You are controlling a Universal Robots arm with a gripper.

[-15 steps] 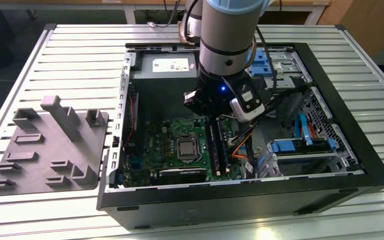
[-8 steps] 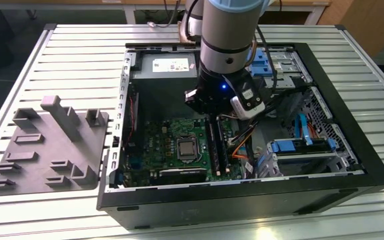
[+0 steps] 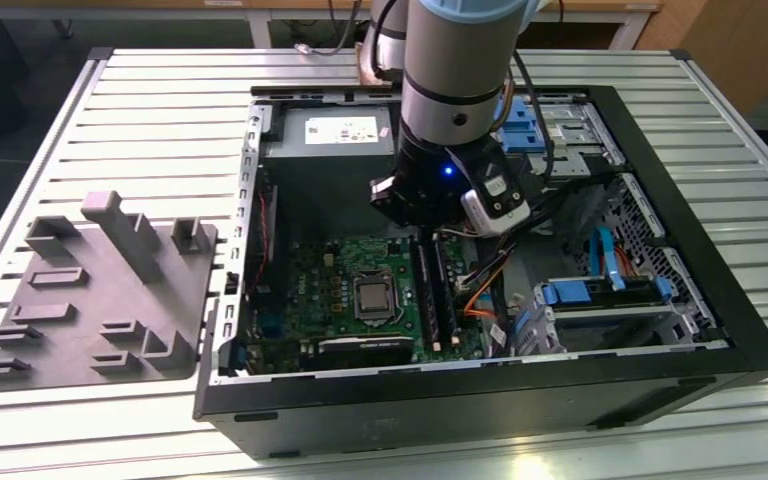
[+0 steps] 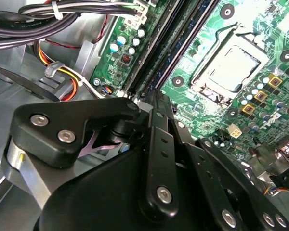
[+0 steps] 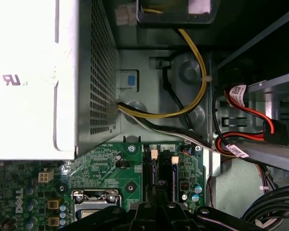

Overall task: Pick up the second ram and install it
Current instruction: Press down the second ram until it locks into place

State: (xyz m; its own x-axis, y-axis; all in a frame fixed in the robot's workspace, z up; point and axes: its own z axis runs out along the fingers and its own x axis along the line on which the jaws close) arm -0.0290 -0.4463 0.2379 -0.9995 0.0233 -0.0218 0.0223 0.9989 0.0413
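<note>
holder tray (image 3: 91,300) beside computer case (image 3: 704,290), motherboard (image 3: 344,290) inside

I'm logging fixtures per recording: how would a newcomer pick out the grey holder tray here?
In the exterior view, start at the open black computer case on the slatted metal table. Look to the exterior view's left of the case: the grey holder tray lies flat on the slats beside it. It is a single matte grey slab with upright posts and raised rectangular blocks, unlike the case.
</note>
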